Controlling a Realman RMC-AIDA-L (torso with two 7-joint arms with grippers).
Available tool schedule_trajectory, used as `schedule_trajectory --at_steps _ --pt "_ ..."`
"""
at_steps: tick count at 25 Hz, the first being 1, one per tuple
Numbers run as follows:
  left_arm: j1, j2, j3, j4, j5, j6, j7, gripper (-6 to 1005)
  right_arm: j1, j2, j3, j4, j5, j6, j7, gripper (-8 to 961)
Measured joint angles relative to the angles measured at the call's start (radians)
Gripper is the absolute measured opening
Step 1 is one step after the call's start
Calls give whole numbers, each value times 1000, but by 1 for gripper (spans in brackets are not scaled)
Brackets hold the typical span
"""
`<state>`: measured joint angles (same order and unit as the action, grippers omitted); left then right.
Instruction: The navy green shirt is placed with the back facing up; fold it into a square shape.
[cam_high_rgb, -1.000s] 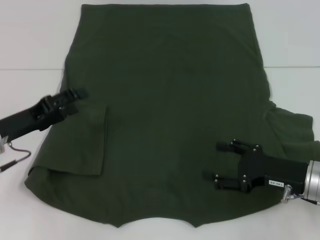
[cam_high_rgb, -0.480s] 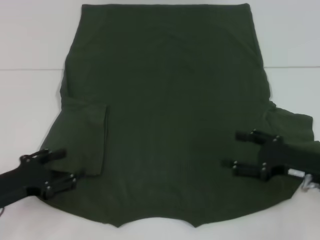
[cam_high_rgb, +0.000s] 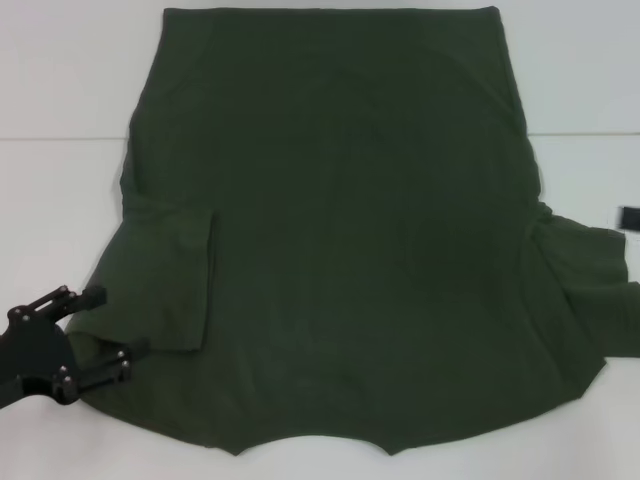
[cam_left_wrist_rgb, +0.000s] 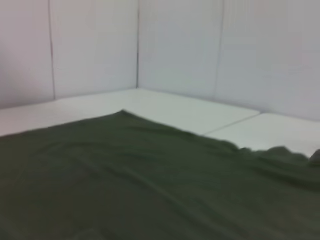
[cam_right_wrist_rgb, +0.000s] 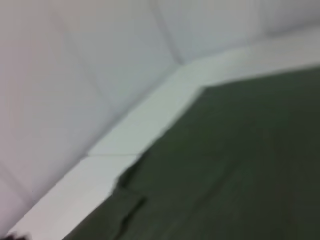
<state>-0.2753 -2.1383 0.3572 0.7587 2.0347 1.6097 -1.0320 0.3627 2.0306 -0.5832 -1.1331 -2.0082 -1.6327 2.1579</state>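
Note:
The navy green shirt (cam_high_rgb: 340, 230) lies spread flat on the white table, plain side up, with the collar end nearest me. Its left sleeve (cam_high_rgb: 170, 285) is folded inward onto the body. The right sleeve (cam_high_rgb: 590, 270) sticks out, slightly bunched. My left gripper (cam_high_rgb: 110, 325) is open at the shirt's near-left edge and holds nothing. Of my right gripper, only a dark tip (cam_high_rgb: 629, 217) shows at the right border, off the shirt. The shirt fills the low part of the left wrist view (cam_left_wrist_rgb: 150, 190) and of the right wrist view (cam_right_wrist_rgb: 240, 165).
The white table (cam_high_rgb: 60, 200) shows bare on both sides of the shirt, with a seam line running across it. White walls (cam_left_wrist_rgb: 175, 50) stand behind the table's far side.
My left gripper came down from the folded left sleeve to the near-left edge. My right gripper pulled back to the right, off the shirt and almost out of view.

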Motion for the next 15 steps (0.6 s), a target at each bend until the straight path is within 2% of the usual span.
schedule_trajectory --at_steps 3,6,8,11,15 --pt "-2 0 0 -1 0 17 32 858 48 -42 58 -59 -137 -37 270 922" --pt "-3 -1 2 -6 0 20 56 858 117 -70 99 -60 -289 -72 403 921" --pt "-4 -2 4 -7 3 23 62 858 160 -73 108 -62 -393 -86 439 921" --pt "-6 0 5 -7 7 27 63 858 215 -65 105 -58 -556 -67 463 920" --pt "-3 1 8 -4 10 28 64 857 255 -57 93 -12 -669 -7 473 920"
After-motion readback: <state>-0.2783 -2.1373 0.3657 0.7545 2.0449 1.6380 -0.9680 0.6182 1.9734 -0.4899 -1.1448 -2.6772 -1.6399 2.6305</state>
